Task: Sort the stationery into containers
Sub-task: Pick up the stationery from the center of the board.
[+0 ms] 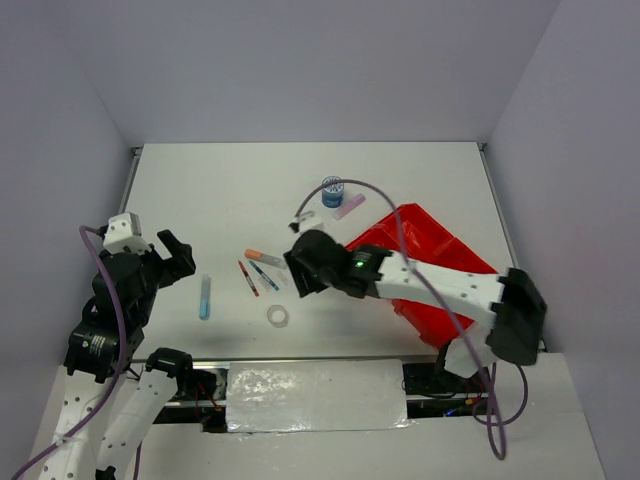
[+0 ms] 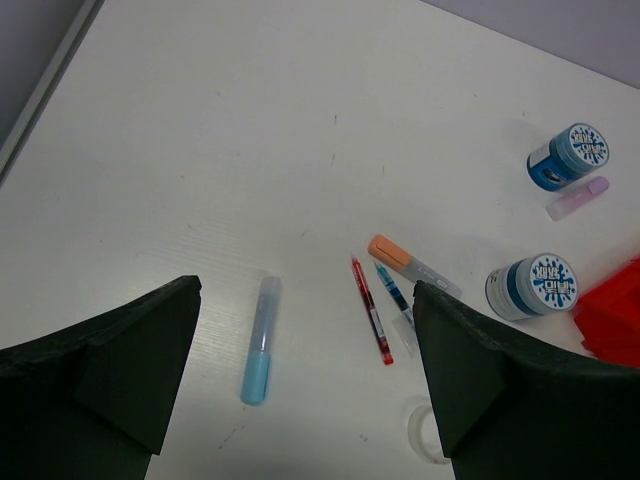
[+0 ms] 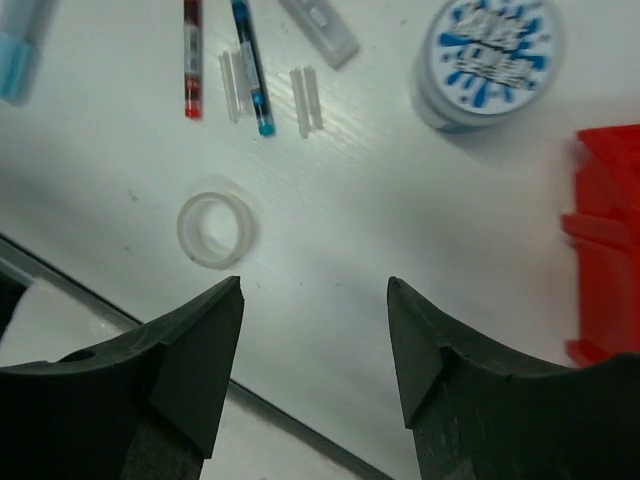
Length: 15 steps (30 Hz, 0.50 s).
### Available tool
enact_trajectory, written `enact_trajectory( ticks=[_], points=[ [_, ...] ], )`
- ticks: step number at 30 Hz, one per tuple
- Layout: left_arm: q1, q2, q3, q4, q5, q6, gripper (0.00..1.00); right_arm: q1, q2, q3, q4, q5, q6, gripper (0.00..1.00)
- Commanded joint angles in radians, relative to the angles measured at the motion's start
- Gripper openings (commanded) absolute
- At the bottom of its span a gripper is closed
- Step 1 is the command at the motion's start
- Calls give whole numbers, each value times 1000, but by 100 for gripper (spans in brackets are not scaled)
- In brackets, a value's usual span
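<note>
The red divided tray [image 1: 437,251] lies at the right; its edge shows in the right wrist view [image 3: 606,240]. A light blue pen [image 1: 204,297], red pen [image 1: 248,278], blue pen [image 1: 265,276], orange-tipped marker [image 1: 262,258] and clear tape ring [image 1: 278,316] lie mid-table. One blue-white jar [image 1: 332,190] and the pink stick [image 1: 349,206] lie farther back. The second jar [image 3: 487,55] sits under my right arm. My right gripper [image 3: 315,284] is open and empty, above the table just right of the tape ring [image 3: 212,230]. My left gripper [image 2: 306,290] is open and empty, above the light blue pen [image 2: 258,340].
Two small clear caps [image 3: 307,100] lie beside the blue pen [image 3: 250,65]. The table's near edge, with a foil-covered strip [image 1: 315,395], runs just below the tape ring. A purple cable [image 1: 375,190] arcs over the right arm.
</note>
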Motion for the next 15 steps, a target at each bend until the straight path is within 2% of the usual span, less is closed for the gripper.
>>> enact_trajectory(
  ticks=[1, 5, 15],
  points=[
    [-5, 11, -3, 42, 3, 14, 99, 66, 169, 108, -35, 67, 39, 66],
    [-9, 8, -3, 43, 1, 14, 99, 94, 353, 197, -66, 70, 67, 60],
    [-15, 11, -1, 42, 3, 14, 99, 124, 454, 203, 11, -46, 64, 60]
  ],
)
